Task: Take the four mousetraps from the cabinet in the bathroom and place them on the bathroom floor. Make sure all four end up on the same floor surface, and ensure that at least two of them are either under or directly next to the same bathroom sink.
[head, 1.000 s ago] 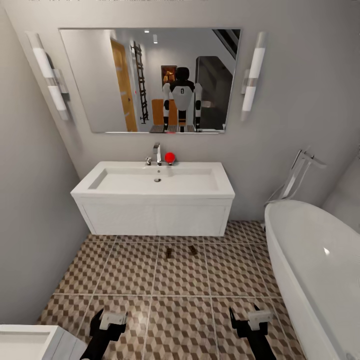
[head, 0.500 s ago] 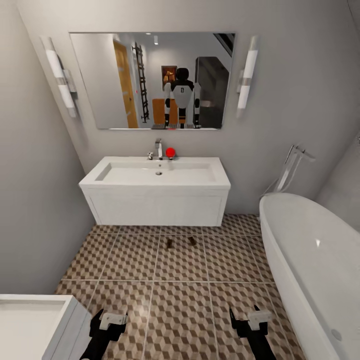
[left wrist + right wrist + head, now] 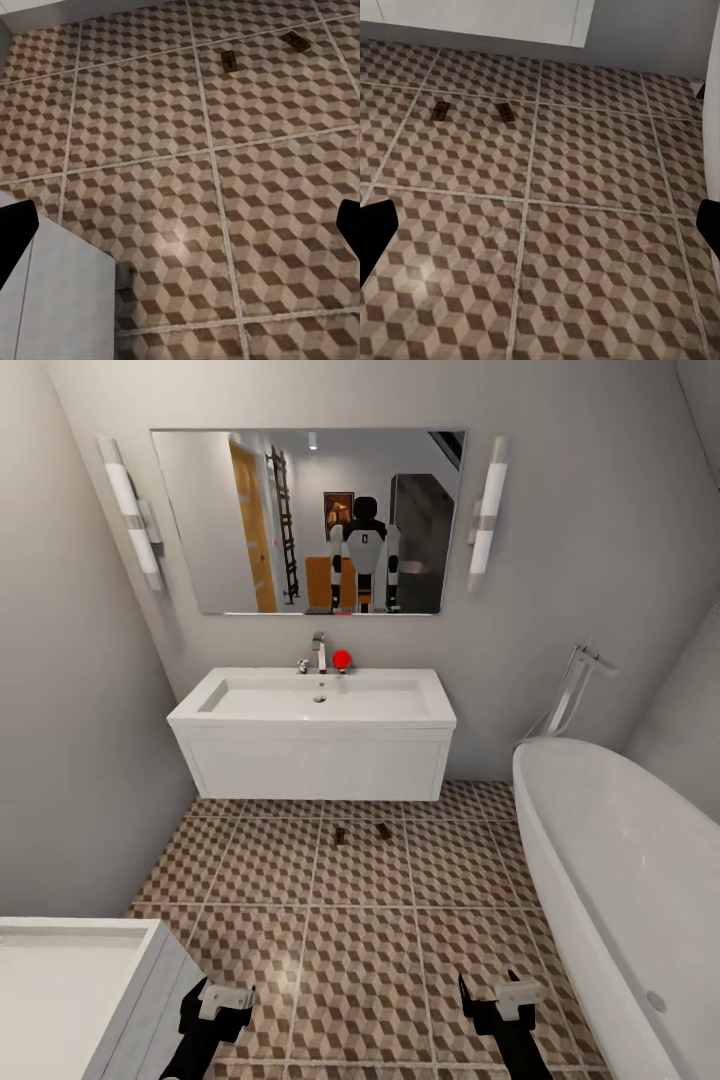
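Two mousetraps [image 3: 340, 836] [image 3: 384, 830] lie side by side on the cube-patterned bathroom floor [image 3: 360, 950], just in front of the wall-hung white sink [image 3: 315, 705]. The left wrist view has them far ahead as small brown boards [image 3: 229, 60] [image 3: 296, 41], and so does the right wrist view [image 3: 440, 111] [image 3: 505, 113]. My left gripper [image 3: 218, 1002] [image 3: 180, 232] and right gripper [image 3: 497, 996] [image 3: 540, 232] hang low over the tiles, well short of the traps, both open and empty. The cabinet is in view.
A white bathtub [image 3: 610, 860] with a floor-standing tap [image 3: 575, 685] runs along the right side. A second white vanity [image 3: 70, 990] sits at the near left, close to my left arm. A mirror [image 3: 310, 520] above the sink reflects the robot. Bare tiles lie between.
The camera has backed away from the sink: the sink and traps look smaller and farther, and more of the near-left vanity shows. Traps and grippers are unchanged.
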`<state>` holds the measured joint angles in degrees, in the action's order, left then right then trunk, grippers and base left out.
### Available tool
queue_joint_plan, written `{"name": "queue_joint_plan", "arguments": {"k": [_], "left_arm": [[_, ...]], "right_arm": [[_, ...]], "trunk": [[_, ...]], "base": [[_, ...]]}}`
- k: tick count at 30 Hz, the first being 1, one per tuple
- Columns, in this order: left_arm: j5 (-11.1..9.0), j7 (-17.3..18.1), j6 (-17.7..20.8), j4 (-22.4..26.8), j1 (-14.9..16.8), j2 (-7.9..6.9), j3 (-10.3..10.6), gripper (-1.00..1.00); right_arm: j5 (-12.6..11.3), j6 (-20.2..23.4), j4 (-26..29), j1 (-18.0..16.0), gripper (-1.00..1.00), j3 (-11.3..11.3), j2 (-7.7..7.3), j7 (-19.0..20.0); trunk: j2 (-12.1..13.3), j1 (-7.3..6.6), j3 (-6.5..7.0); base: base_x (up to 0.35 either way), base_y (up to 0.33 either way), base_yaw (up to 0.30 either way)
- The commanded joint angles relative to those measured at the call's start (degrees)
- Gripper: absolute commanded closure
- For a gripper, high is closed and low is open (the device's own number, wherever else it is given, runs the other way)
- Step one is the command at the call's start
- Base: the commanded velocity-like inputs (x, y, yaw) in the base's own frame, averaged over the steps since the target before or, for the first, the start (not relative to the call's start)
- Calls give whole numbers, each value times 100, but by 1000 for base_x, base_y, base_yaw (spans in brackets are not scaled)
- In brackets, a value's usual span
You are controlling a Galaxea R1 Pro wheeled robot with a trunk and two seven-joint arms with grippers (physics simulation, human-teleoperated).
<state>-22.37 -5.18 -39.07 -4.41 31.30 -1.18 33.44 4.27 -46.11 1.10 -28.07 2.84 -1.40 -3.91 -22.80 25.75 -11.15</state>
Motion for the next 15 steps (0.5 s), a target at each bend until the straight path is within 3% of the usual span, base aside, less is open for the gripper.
{"name": "queue_joint_plan", "arguments": {"k": [1, 15], "left_arm": [[-5, -33, -22, -16, 7, 4, 49, -100], [-5, -28, -22, -16, 7, 4, 49, -100]], "right_arm": [[39, -12, -5, -5, -100, 23, -1, -47], [39, -12, -5, -5, -100, 23, -1, -54]], "trunk": [[-11, 3, -11], [-11, 3, -11]], "base": [[-3, 0, 0], [0, 0, 0]]}}
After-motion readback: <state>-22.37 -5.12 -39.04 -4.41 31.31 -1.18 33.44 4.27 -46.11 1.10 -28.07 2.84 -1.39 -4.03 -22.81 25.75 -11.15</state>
